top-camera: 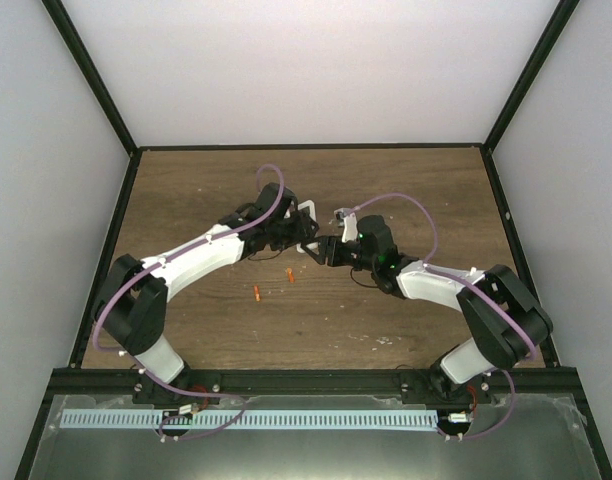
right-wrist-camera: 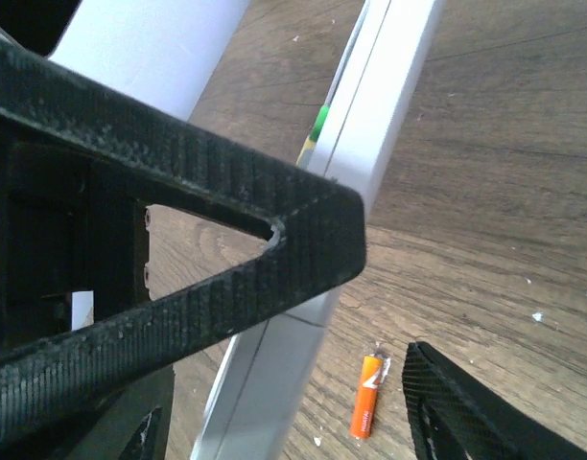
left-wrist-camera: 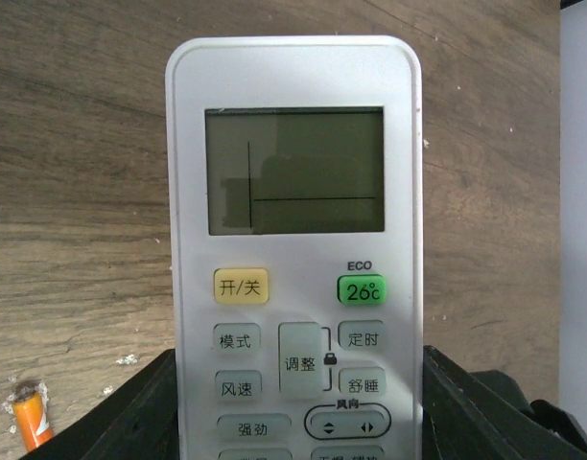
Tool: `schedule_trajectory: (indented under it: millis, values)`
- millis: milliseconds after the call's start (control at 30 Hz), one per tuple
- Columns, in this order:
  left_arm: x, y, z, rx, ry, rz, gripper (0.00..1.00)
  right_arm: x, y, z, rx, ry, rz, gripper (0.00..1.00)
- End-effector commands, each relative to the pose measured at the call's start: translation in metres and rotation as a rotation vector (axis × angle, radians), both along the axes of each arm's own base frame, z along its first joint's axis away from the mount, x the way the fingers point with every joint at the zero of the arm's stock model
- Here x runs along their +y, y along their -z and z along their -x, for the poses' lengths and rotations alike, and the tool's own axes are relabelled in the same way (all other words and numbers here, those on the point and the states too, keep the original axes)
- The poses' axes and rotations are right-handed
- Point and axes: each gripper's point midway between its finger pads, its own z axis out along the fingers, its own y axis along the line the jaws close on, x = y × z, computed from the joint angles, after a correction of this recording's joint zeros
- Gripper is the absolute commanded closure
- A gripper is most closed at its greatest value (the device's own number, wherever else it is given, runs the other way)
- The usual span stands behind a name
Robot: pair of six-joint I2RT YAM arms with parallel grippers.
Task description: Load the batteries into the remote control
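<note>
My left gripper (top-camera: 298,232) is shut on the white remote control (top-camera: 307,210) and holds its lower half above the table. In the left wrist view the remote (left-wrist-camera: 293,172) faces the camera, display and buttons showing, between the black fingers (left-wrist-camera: 145,412). My right gripper (top-camera: 324,250) is open right next to the remote's lower right edge. In the right wrist view the remote's side (right-wrist-camera: 389,86) runs between the spread fingers (right-wrist-camera: 313,240). Two orange batteries lie on the wood, one (top-camera: 290,275) below the remote and one (top-camera: 257,293) further left. One shows in each wrist view (right-wrist-camera: 367,396) (left-wrist-camera: 30,422).
Brown wooden table (top-camera: 186,200) with pale specks, white walls with black frame posts on three sides. Both arms arch toward the table's middle. A metal tray lies under the arm bases at the near edge.
</note>
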Motion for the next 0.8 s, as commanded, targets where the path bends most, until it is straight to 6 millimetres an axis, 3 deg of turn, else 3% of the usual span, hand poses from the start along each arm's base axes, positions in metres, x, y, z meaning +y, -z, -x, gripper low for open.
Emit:
schedule_trajectory:
  millis: [0, 400, 767]
  values:
    - [-0.003, -0.016, -0.003, -0.044, -0.024, 0.034, 0.64, 0.013, -0.018, -0.004, -0.035, -0.024, -0.018, 0.41]
    - [0.005, -0.025, -0.003, -0.079, -0.096, 0.059, 0.65, 0.017, -0.020, -0.010, -0.047, -0.006, -0.016, 0.62]
    - [0.007, -0.025, -0.001, -0.091, -0.126, 0.069, 0.64, 0.019, -0.037, -0.013, -0.115, 0.003, -0.049, 0.78]
